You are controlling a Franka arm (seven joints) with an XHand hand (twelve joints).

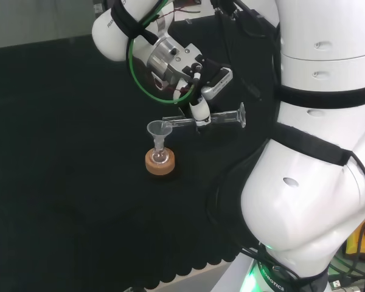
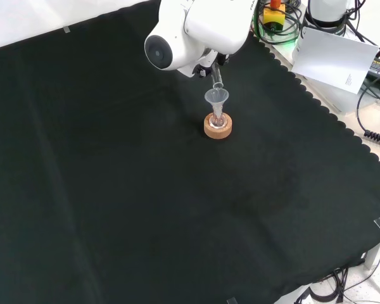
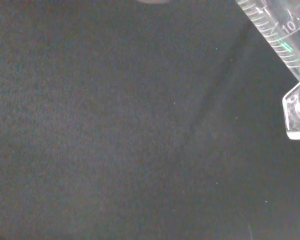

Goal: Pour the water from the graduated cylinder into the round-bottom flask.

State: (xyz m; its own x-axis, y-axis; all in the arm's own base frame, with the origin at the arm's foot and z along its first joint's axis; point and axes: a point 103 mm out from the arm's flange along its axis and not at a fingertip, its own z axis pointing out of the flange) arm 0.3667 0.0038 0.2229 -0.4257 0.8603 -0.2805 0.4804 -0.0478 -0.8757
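Hand (image 1: 199,108) clasping the graduated cylinder (image 1: 213,119) (nearly horizontal), mouth over the flask's funnel (image 1: 159,129).

A robotics lab with a chemistry set-up: a white arm (image 1: 304,182) stands at a surface (image 2: 114,190) draped in black cloth with a scalloped edge. Lab glassware is on it: a flask (image 1: 160,157) on a cork ring (image 1: 160,165) with a funnel (image 1: 159,129), and a cylinder (image 1: 213,120) with printed marks. Cables (image 2: 373,88) and a white sheet (image 2: 332,57) lie beside the cloth
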